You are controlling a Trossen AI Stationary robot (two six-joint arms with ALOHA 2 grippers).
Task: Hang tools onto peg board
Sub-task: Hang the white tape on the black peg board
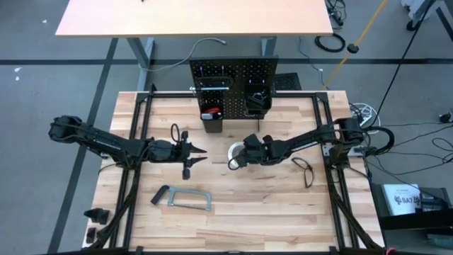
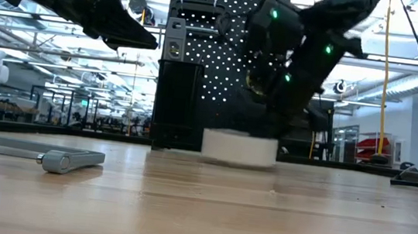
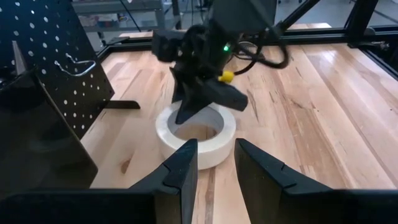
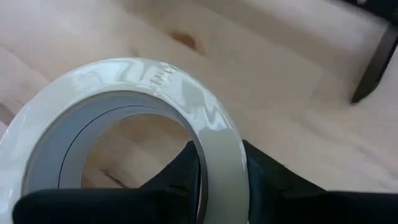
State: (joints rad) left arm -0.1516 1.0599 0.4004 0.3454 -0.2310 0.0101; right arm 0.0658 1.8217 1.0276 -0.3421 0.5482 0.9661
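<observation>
**Right gripper pinching the tape roll's wall**

The white tape roll (image 4: 124, 118) lies flat on the tan wooden tabletop (image 1: 269, 205), near the middle and in front of the upright black perforated peg board (image 1: 233, 81); the right gripper (image 3: 205, 106) is down over it, one finger inside the ring and one outside, clenched on the wall of the roll; the roll rests on the wood, not yet lifted. The left gripper (image 1: 198, 154) hovers just to the left above the table, its fingers (image 3: 180, 168) a little apart and holding nothing. The grey hacksaw (image 1: 185, 198) lies nearer the front edge. To do this well, I judge the pinch should be firm before rising, the lift straight up so the roll does not swing, and the open centre turned toward a free hook; a shallow bite on the glossy wall could slip.
</observation>
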